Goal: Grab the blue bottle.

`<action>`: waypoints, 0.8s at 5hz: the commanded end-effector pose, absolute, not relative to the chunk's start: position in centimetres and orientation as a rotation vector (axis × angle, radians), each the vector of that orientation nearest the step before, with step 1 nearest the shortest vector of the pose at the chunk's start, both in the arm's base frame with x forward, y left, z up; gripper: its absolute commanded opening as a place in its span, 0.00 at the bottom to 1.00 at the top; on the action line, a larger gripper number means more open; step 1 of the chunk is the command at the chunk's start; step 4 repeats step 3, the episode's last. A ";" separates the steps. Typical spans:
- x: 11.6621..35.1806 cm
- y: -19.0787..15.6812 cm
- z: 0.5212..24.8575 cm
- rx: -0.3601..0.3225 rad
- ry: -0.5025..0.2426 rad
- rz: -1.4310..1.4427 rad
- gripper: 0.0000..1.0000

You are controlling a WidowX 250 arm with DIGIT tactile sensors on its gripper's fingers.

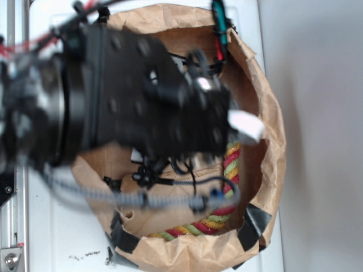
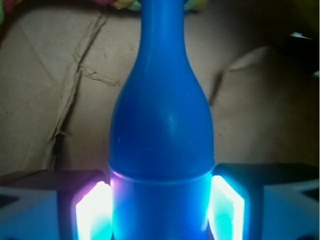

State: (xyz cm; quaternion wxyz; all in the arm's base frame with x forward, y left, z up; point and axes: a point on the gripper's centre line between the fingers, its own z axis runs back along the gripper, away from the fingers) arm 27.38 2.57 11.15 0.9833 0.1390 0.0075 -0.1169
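Gripper (image 2: 160,210) clamps blue bottle (image 2: 160,130); bag wall (image 1: 272,130) near.

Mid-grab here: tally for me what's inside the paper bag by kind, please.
Blue bottle, between the gripper fingers: 1
Red-yellow-green rope, along the bag's inner wall: 1
Total: 2 things visible in the paper bag; the arm hides part of the floor.

In the exterior view the blurred black arm (image 1: 113,96) covers most of the paper bag's (image 1: 266,113) inside, so the blue bottle cannot be made out there. It also hides part of the rope (image 1: 227,170). In the wrist view the blue bottle (image 2: 161,130) is cut off at top and bottom edges, its cap unseen.
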 end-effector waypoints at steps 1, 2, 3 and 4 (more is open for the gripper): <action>27.8 3.5 17.1 0.226 -0.216 -0.152 0.00; 28.1 4.1 18.4 0.187 -0.208 -0.160 0.00; 28.7 4.4 18.1 0.162 -0.168 -0.172 0.00; 28.7 4.4 18.1 0.162 -0.168 -0.172 0.00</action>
